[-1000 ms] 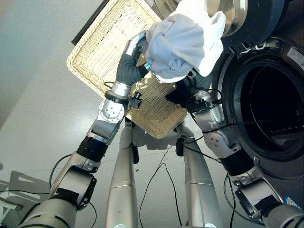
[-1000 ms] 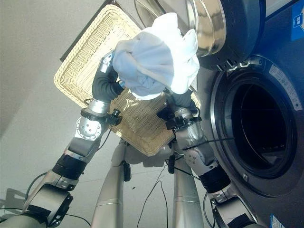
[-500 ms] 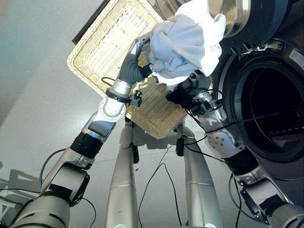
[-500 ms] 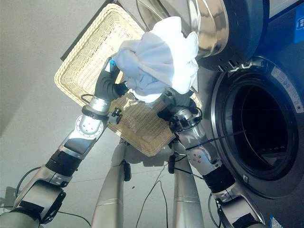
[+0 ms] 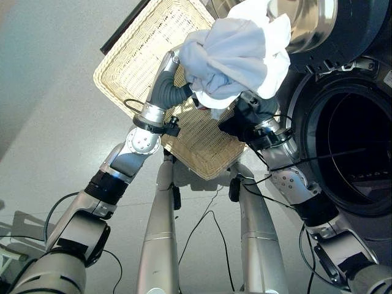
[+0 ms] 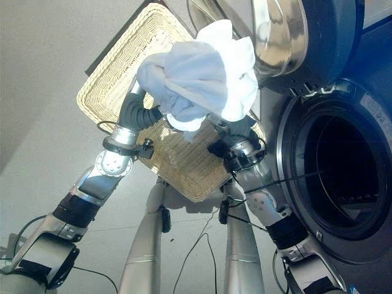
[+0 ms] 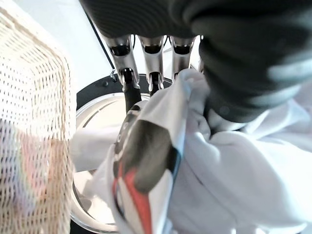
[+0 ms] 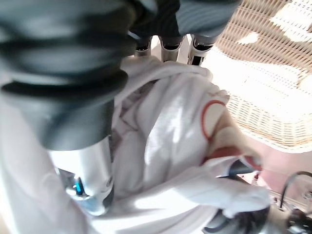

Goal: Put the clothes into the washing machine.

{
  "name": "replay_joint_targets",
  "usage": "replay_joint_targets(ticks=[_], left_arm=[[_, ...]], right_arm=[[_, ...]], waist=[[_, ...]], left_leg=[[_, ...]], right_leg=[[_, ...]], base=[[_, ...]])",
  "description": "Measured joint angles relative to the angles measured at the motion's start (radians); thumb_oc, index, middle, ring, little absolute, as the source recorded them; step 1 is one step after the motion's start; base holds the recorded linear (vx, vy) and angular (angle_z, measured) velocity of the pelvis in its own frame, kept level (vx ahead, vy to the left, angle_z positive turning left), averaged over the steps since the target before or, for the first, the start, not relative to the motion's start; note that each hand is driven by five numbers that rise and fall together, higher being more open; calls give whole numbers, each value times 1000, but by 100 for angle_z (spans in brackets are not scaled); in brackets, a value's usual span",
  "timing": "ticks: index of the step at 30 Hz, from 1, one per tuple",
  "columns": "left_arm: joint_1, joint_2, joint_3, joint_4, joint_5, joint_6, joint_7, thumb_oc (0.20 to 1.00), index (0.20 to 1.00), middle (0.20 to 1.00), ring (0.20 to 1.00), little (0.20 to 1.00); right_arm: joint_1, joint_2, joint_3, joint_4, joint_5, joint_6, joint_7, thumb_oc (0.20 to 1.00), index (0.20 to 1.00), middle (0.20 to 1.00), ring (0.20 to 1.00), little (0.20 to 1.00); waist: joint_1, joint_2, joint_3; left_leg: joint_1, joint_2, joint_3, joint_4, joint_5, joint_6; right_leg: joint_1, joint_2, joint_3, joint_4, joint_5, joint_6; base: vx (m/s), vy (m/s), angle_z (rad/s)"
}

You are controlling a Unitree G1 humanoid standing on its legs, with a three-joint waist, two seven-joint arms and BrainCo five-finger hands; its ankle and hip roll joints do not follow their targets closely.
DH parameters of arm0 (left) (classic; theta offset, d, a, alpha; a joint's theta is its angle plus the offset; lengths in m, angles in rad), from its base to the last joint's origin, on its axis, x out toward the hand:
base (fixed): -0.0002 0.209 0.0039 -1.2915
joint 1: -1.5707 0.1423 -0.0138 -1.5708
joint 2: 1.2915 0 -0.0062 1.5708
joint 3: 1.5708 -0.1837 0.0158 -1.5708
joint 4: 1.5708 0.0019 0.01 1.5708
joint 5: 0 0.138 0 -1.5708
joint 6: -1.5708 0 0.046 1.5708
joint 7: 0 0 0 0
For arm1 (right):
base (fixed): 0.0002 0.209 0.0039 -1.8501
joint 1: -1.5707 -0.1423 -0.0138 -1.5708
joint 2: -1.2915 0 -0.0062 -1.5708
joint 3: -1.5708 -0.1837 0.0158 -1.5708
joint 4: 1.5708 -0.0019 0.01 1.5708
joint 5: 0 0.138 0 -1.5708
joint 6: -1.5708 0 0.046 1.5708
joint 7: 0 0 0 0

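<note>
1. Overhead, I count one bundle of white clothes (image 5: 236,58), one wicker basket (image 5: 131,67), one washing machine (image 5: 349,141) and two robot hands.
2. The bundle hangs in the air between the two robot hands, above the basket's right part and just left of the machine's open round mouth (image 5: 355,144).
3. It is a crumpled lump with no clear front. Its longer stretch runs from its lower left to its upper right, toward the machine's open door (image 5: 312,24).
4. The left robot hand (image 7: 146,68) reaches in from the bundle's left side. In its wrist view its fingers (image 7: 126,61) run straight along the cloth while folds bunch against the thumb side, so I cannot tell whether it grips or only presses.
5. The right robot hand (image 8: 83,161) sits under the bundle, its dark cover showing beneath the cloth. Its wrist view shows white folds with a red and dark print wrapped over it, fingers hidden, so I cannot tell its grip.
6. The basket lies on the grey floor (image 5: 49,122), its near corner showing between the arms. The machine is cut off at the right edge.
</note>
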Motion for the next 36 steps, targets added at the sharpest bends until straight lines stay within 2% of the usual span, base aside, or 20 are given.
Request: replay_joint_targets(ticks=[15,18,21,22,23,24,25,31,36], left_arm=[[-2,0,6,-3,42,22,-12,200,200,200,200,200],[-5,9,21,-27,126,23,-14,200,200,200,200,200],[-46,53,0,-27,277,32,-12,200,200,200,200,200],[-63,68,-10,-27,329,32,-13,200,200,200,200,200],[-76,78,-15,-27,365,34,-13,200,200,200,200,200],[-82,81,-19,-27,382,37,-13,200,200,200,200,200],[-90,85,-27,-28,398,42,-13,200,200,200,200,200],[-113,110,-78,-58,487,55,-11,200,200,200,200,200],[-135,125,-110,-69,549,95,7,200,200,200,200,200]], right_arm=[[0,18,-15,-3,9,-12,9,1000,1000,1000,1000,1000],[1,17,-19,-24,10,-11,16,1000,1000,1000,1000,1000],[1,6,-18,-26,33,-10,22,1000,1000,1000,1000,1000],[2,0,-18,-26,46,-10,22,849,849,849,849,849],[2,-3,-18,-26,51,-10,22,507,507,507,507,507],[3,-4,-18,-26,57,-10,22,445,445,445,445,445],[5,-6,-18,-26,71,-10,22,200,200,200,200,200],[40,-12,-27,-26,129,-17,21,200,200,200,200,200],[50,-11,-32,-19,158,-30,20,200,200,200,200,200]], waist=[[-1,0,0],[-1,0,0],[-2,0,0],[-2,0,0],[-3,0,0],[-3,0,0],[-3,0,0],[-4,0,0],[-3,0,0]], left_leg=[[-6,0,-1,-3,-1,-1],[-18,0,0,-2,-1,-1],[-19,0,0,-1,-1,0],[-19,0,0,0,-1,0],[-19,0,0,1,-1,0],[-19,0,0,1,-1,0],[-19,0,0,3,-1,0],[-18,1,1,6,0,0],[-18,1,3,7,0,0]], right_leg=[[-7,0,0,-2,-2,2],[-21,0,0,0,-2,2],[-21,0,1,1,1,-3],[-21,0,1,2,1,-3],[-21,0,1,3,1,-3],[-21,0,1,3,1,-3],[-21,0,1,5,1,-3],[-21,0,3,6,2,-4],[-21,0,3,6,4,-7]], base=[[0,0,0],[0,0,0],[0,0,0],[0,0,0],[0,0,0],[0,0,0],[0,0,0],[0,0,0],[0,0,0]])
